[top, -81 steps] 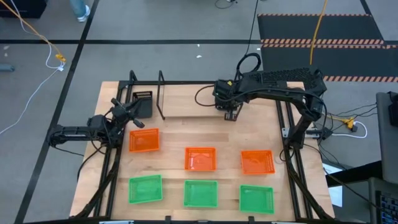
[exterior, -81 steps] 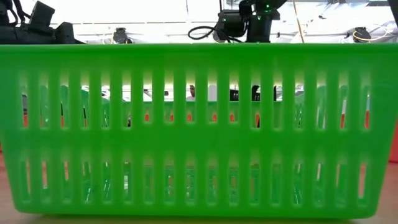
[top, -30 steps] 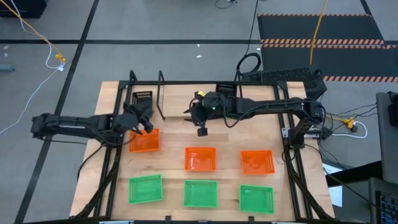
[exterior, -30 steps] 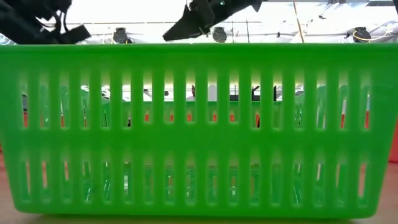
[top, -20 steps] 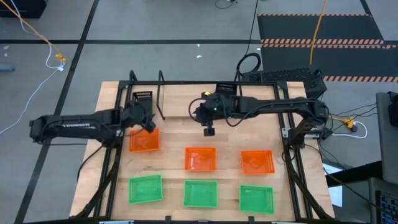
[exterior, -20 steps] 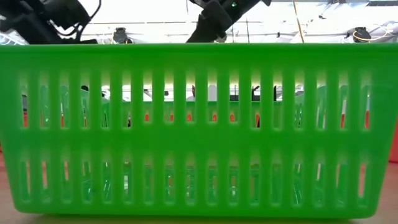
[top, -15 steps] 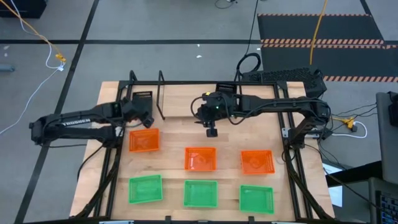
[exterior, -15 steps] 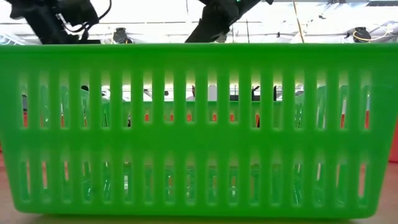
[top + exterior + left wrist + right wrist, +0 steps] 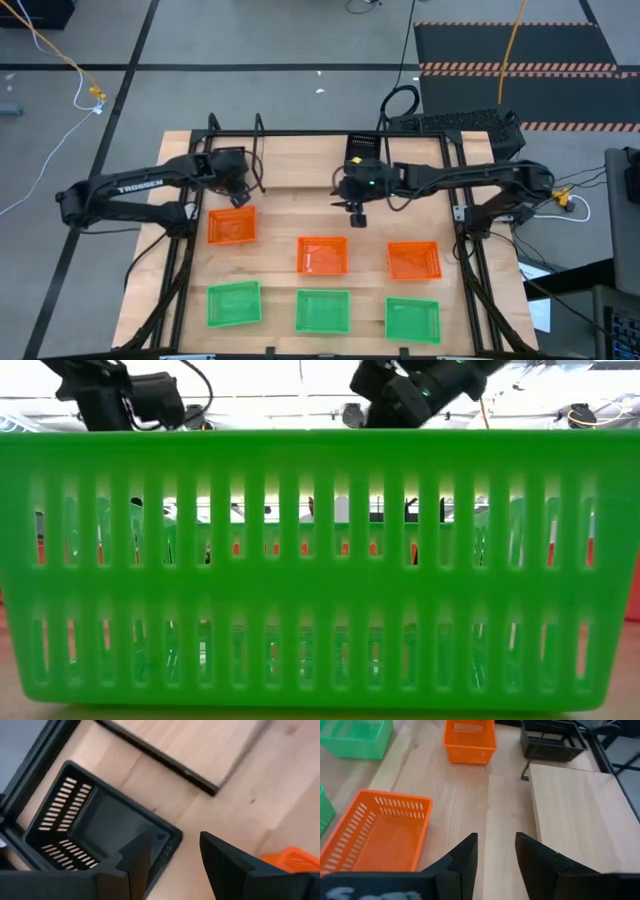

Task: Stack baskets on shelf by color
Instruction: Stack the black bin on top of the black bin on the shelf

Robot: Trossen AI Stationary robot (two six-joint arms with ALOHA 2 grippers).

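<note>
Baskets are lying sorted in rows: a black basket (image 9: 229, 160) is sitting in the shelf (image 9: 258, 150) at the table's far left, with the left gripper (image 9: 172, 857) hovering over it, fingers apart and empty. Mid-table, the right gripper (image 9: 495, 852), also spread and empty, is drawing back to the right; seemingly the next move is pulling back further.
</note>
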